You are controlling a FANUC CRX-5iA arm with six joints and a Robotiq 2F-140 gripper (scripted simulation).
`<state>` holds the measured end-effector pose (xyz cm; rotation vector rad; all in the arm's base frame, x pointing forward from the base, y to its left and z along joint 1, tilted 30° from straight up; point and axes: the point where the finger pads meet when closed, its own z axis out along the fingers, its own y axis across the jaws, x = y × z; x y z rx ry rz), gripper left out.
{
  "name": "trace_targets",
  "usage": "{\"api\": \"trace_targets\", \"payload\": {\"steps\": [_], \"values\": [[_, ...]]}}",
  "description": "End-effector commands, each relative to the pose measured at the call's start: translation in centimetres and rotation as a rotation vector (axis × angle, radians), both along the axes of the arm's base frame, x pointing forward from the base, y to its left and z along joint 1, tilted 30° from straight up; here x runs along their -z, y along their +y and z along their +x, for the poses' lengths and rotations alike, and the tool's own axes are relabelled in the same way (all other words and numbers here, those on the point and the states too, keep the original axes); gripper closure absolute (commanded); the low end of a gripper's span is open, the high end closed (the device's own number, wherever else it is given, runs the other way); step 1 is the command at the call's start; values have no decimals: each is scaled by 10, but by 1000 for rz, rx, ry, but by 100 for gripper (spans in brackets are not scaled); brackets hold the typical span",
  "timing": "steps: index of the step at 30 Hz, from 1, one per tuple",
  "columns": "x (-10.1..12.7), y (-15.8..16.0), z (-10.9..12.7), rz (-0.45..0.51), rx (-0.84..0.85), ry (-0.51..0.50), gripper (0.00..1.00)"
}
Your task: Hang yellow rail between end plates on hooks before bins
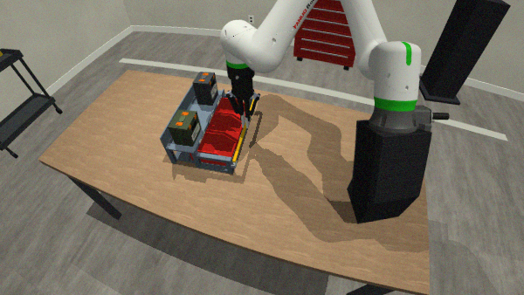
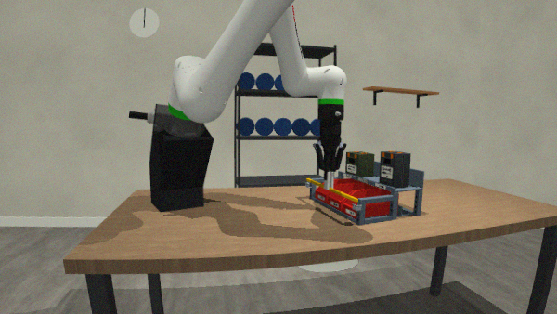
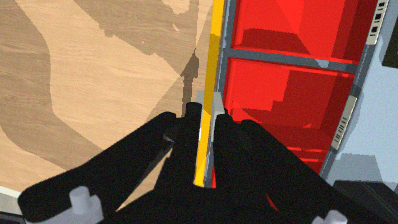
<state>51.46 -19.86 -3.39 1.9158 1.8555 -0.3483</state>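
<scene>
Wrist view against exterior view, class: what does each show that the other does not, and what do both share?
Only the wrist view shows the black fingers pinching the thin yellow rail right beside the grey rack frame. Only the exterior view shows the two boxes behind the bins, the white arm and the blue-roll shelving. Both share the gripper, rail, red bins and wooden table.

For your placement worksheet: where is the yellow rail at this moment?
The yellow rail lies along the front edge of the red bins, on the side facing the robot base, gripped near its middle by the end effector.
</scene>
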Motion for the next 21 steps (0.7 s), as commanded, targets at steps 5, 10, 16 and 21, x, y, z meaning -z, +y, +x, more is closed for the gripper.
{"api": "trace_targets", "payload": {"steps": [5, 10, 16, 21], "values": [[1, -1, 10, 0, 0, 0, 100], [1, -1, 10, 0, 0, 0, 100], [5, -4, 10, 0, 0, 0, 100], [6, -4, 10, 0, 0, -1, 100]]}}
